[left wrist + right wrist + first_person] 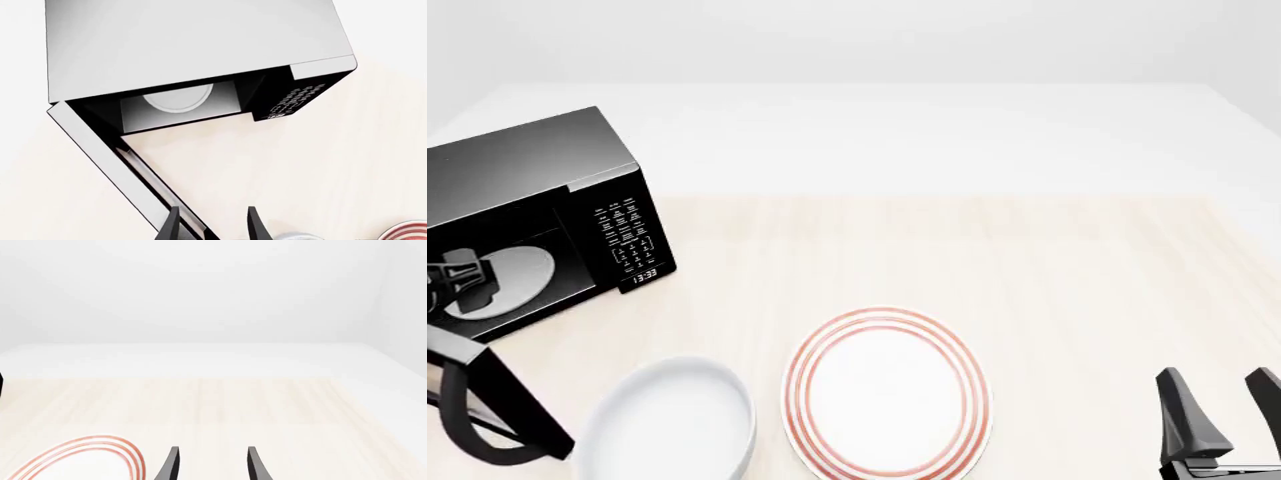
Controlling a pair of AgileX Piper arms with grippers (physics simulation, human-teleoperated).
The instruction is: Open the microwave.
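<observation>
Nearest, by the table's (1068, 290) near right corner, the right claw (1217, 405) hangs above bare wood with its two black fingers apart and nothing between them. Its wrist view shows the same spread tips (211, 464) over the wood, with the plate's red rings at the frame's edge.

Just left of the middle of the near edge lies a white plate (886, 392) with red rings. Close beside it on the left, nearly touching, sits a plain white bowl (667, 420).

At the near left corner the microwave door (501, 400) stands swung wide open, its bar handle (467, 445) showing on the outer side. The left wrist view shows the left claw (212, 225) right at the door's free edge (133, 170), fingers spread, one fingertip overlapping that edge; whether it touches I cannot tell. In the front view the left claw (457, 285) is partly cut off by the frame edge, in front of the open cavity.

Farther back along the left edge sits the black microwave (541, 165), turned at an angle, cavity open and the white turntable (514, 270) visible inside. Its keypad (621, 232) and clock (645, 273) face the table's middle.
</observation>
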